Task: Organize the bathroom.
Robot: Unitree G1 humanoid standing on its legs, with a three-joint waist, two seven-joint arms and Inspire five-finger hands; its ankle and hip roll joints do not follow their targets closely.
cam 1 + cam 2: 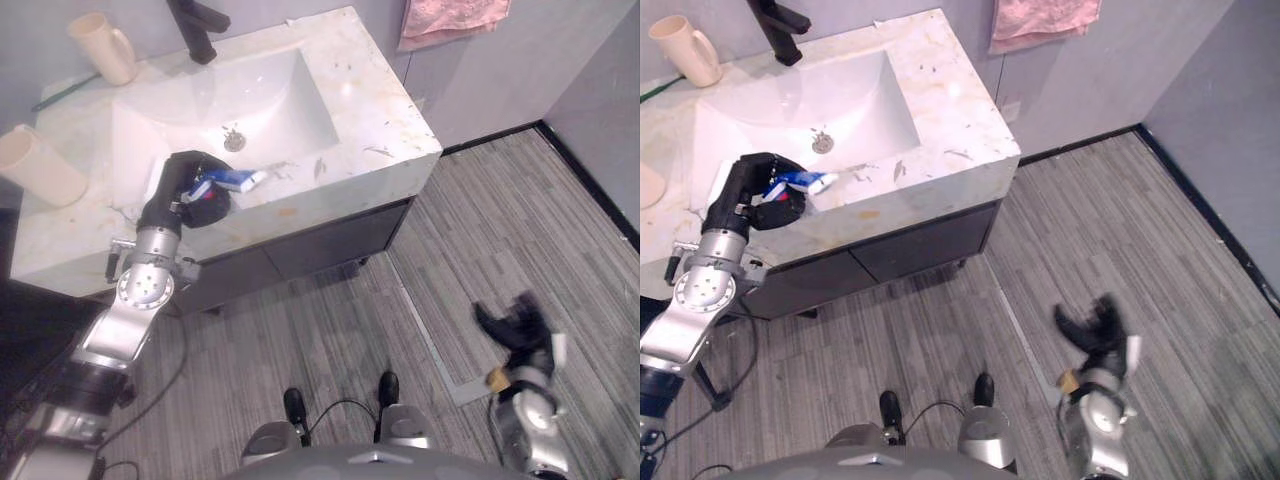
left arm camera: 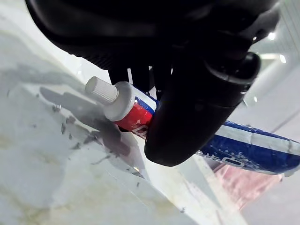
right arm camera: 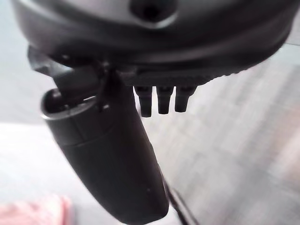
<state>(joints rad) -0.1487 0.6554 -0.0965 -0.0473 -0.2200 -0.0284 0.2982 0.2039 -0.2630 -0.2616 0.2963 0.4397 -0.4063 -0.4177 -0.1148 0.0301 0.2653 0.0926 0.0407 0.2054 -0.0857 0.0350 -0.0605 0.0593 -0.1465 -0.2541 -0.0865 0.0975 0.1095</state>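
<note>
Evidently the toothpaste tube [image 2: 225, 140] is gripped in the curled left hand [image 1: 190, 185] above the counter [image 1: 380, 110], presumably for tidying, while the right hand [image 1: 520, 330] is hung open and empty.

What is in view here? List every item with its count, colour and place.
toothpaste tube: one, blue, white and red, held at the counter's front edge
cups: two, cream, counter's back left and left
tap: one, black, behind the basin
sink counter: one, pale marble
towel: one, pink, hanging on the wall
left robot hand: curled round the toothpaste tube
right robot hand: open, above the floor
</note>
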